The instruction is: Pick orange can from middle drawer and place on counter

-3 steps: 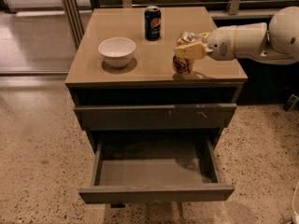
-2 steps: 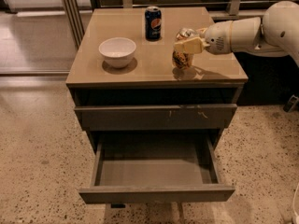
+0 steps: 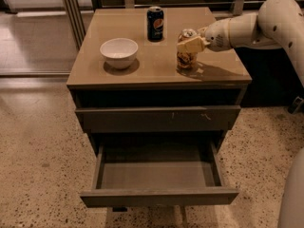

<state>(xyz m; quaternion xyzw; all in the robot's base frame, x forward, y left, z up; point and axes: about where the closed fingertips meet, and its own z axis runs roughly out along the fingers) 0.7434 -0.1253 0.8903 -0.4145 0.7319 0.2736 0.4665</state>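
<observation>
My hand (image 3: 187, 44) gripping the orange can (image 3: 186, 61) upright near the right edge of the worktop (image 3: 156, 75), Pepsi can (image 3: 155, 23) by the back edge, white bowl (image 3: 119, 52) toward the left edge

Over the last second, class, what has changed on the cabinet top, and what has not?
The white arm's end effector and the small orange-brown can at it shifted slightly farther back on the glossy tan counter. The white bowl, dark blue Pepsi can and open grey-brown middle drawer stayed put.
</observation>
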